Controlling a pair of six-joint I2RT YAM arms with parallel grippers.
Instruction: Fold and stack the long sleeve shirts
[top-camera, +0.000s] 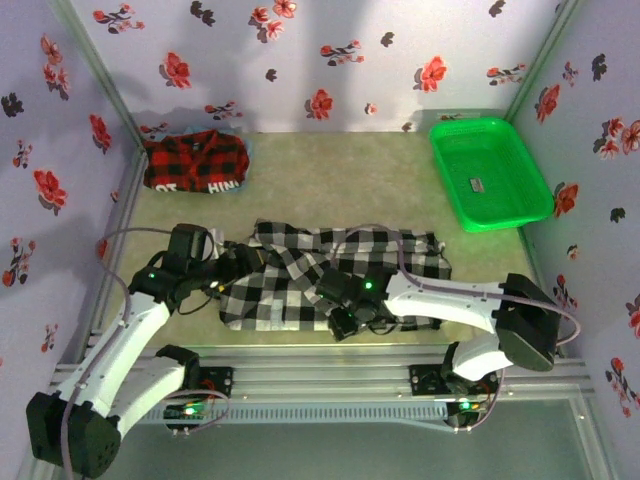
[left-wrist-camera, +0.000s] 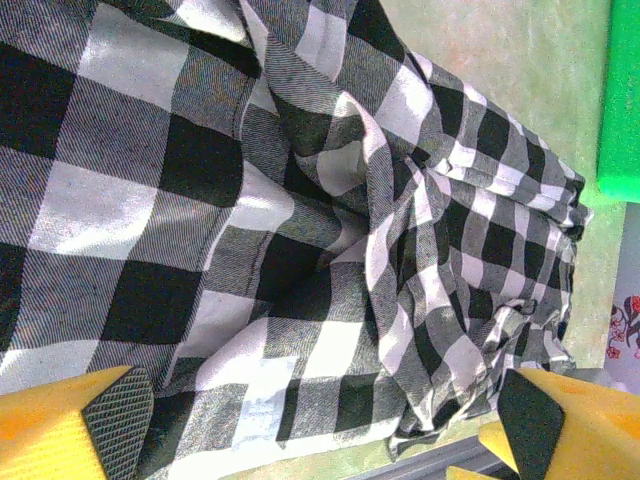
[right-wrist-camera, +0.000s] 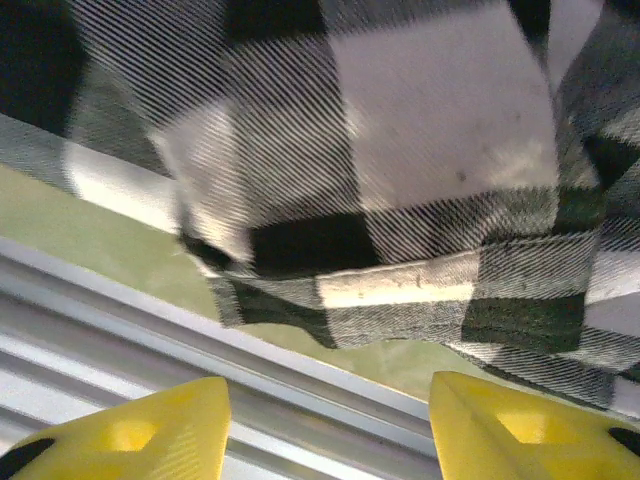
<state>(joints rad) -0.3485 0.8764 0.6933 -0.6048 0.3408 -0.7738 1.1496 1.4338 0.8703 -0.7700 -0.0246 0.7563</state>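
Observation:
A black-and-white checked shirt (top-camera: 300, 270) lies rumpled across the middle of the table. A red-and-black plaid shirt (top-camera: 195, 162) with white lettering sits folded at the back left. My left gripper (top-camera: 232, 262) hovers over the checked shirt's left part. In the left wrist view this gripper (left-wrist-camera: 320, 420) is open, its yellow fingers wide apart above the checked cloth (left-wrist-camera: 300, 200). My right gripper (top-camera: 340, 305) is at the shirt's near edge. In the right wrist view it (right-wrist-camera: 330, 430) is open with nothing between its fingers, and the shirt's hem (right-wrist-camera: 400, 290) lies just beyond them.
A green plastic basket (top-camera: 490, 172) stands at the back right, its edge (left-wrist-camera: 620, 100) also in the left wrist view. A metal rail (right-wrist-camera: 150, 310) runs along the table's near edge right under the right gripper. Flowered walls enclose the table.

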